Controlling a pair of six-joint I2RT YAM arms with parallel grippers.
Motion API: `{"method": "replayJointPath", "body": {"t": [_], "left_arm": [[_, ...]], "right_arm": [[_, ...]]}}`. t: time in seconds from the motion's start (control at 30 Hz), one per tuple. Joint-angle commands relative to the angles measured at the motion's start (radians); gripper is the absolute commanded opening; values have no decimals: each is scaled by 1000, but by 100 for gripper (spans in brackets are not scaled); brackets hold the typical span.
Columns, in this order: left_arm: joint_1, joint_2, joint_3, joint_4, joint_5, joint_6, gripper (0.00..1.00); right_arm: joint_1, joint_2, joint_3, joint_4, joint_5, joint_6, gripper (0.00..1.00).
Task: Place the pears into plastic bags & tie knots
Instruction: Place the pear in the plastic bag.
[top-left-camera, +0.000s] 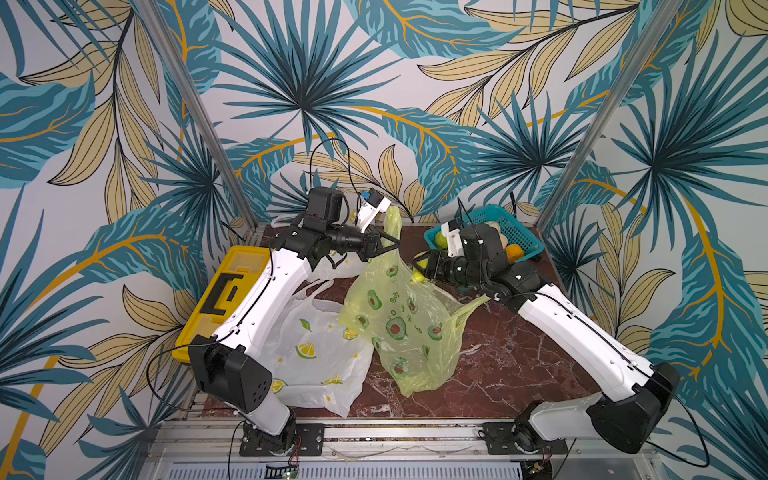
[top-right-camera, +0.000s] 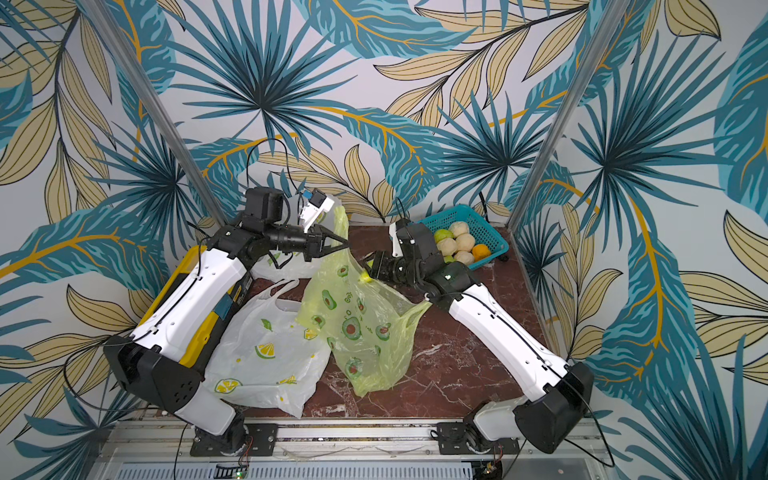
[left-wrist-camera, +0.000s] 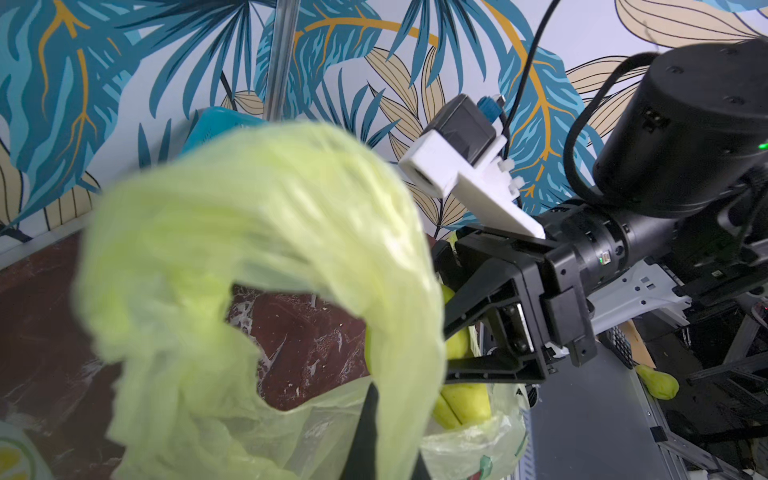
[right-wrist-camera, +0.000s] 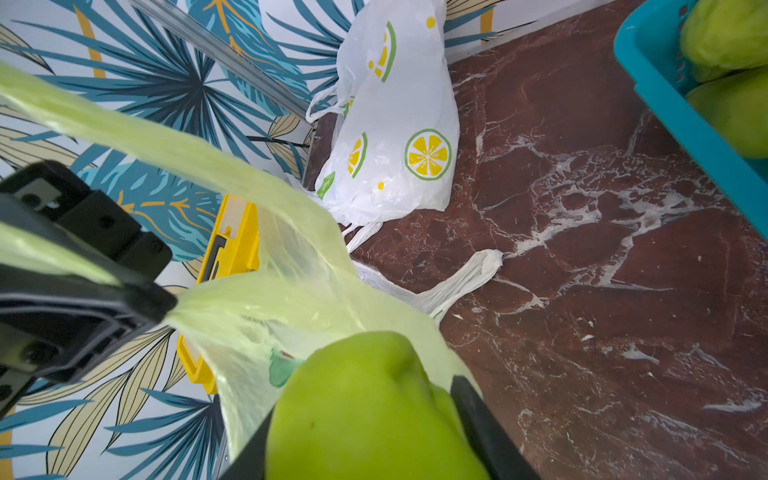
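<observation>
Front rail (top-left-camera: 374, 434): bare aluminium bar nearest the camera, both arm bases bolted to it, in front of the green bag (top-left-camera: 399, 324).
Tabletop (top-left-camera: 519, 365): dark red marble with white veins, bare to the right of the green bag.
White bag (top-left-camera: 316, 357): lemon print, flat and crumpled, touching the green bag's left edge.
Green bag: translucent, avocado print, its bottom on the marble and its top pulled up.
Yellow case (top-left-camera: 232, 282): well left of the green bag, under the left arm.
Left gripper (top-left-camera: 395, 245): pinched tight on the green bag's upper rim, one handle loop standing above it (blurred in the left wrist view).
Right gripper (top-left-camera: 417, 272): at the green bag's mouth, jaws half apart, clasping a green pear (right-wrist-camera: 365, 415).
Basket (top-left-camera: 492, 218): teal mesh, behind and right of the green bag, holding green and cream pears and an orange.
Second white bag (right-wrist-camera: 395, 137): behind the green bag, by the back wall.
Walls (top-left-camera: 332, 83): leaf wallpaper in teal and tan on three sides, metal posts (top-left-camera: 199, 112) in the corners.
</observation>
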Motion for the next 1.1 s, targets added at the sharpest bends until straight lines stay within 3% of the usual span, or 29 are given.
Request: {"method": "replayJointPath", "body": {"t": [0.0,0.13,0.3,0.43,0.53,0.73,1.07], "left_arm": [[-16,26,48,7,29,18,0],[-35,56,93,8,33,15,0],[-43,55,84,7,56,25,0],[-38,36,27,7,77,60,0],[-17,27,0,6,98,66,0],[1,58,-6,7,33,54,0],[23,82,6,8,-54,33,0]], "right_arm": [[3,8,-8,-46,-54,-33,24],[14,89,-67,101,-190,77,24],[-2,177,-116,173,40,86,24],[-5,253,-72,222,94,60,31],[-9,303,-14,144,131,19,35],[-2,379,47,108,51,6,52],[-3,469,150,10,67,-108,84]]}}
